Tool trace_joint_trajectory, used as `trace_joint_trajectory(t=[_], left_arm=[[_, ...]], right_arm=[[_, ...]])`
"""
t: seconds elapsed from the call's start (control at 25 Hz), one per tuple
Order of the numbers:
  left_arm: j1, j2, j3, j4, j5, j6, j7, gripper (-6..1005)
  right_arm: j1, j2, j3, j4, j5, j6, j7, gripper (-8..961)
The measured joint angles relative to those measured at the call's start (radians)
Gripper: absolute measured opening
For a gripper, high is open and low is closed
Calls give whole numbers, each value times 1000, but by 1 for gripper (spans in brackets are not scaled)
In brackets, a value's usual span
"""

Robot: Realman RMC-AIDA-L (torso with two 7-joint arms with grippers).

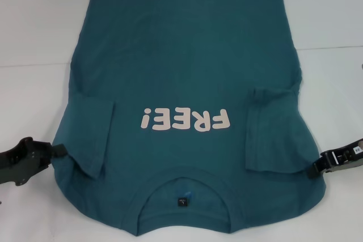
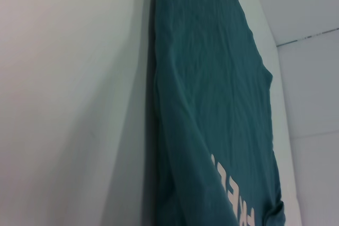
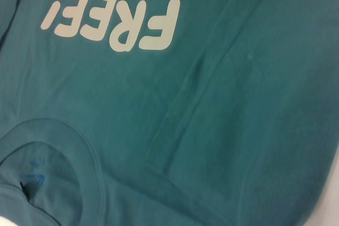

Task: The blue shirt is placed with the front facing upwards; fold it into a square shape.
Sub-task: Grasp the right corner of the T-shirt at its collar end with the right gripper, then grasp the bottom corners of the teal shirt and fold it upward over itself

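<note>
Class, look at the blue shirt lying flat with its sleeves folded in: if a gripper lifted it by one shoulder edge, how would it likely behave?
The blue shirt would probably droop rather than hold shape: it lies thin and creased on the table. Its folded-in sleeves would likely fall open. The left gripper and right gripper sit at opposite shoulder edges, suggesting both sides need support.

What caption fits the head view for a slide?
Shirt front-up, sleeves folded in; left gripper and right gripper at its shoulders.

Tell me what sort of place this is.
Probably a lab or test bench: a bare white table holds only the shirt, front up with sleeves folded in, and the left gripper and right gripper at its edges.
</note>
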State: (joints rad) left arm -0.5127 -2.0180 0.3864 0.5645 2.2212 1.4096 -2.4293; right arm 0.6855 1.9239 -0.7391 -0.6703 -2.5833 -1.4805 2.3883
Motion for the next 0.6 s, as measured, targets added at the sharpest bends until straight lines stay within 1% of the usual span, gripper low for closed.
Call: trace_joint_trajectory(t=[0.2,0.32,0.36,0.48,0.6], left_arm=[[-7,11,19,15,6,52,7,34],[-5,16,42,36,10,86,7,34],[-1,19,62,66,29,123,2,34],[3,19,64,89,68,165,-1,33],[16,18,65,111,98,209,-9,33]], right_arm=[[-1,-7,6,-12,5,-29,0,103],[-13,-8,10,-56,6,-70,-1,55],[-17,-7,11,-72,6,-83,-1,39],[-34,-4,14,-120,4,-124,-1,39],[-47,-8,14,-140,2,-168,-2,39]])
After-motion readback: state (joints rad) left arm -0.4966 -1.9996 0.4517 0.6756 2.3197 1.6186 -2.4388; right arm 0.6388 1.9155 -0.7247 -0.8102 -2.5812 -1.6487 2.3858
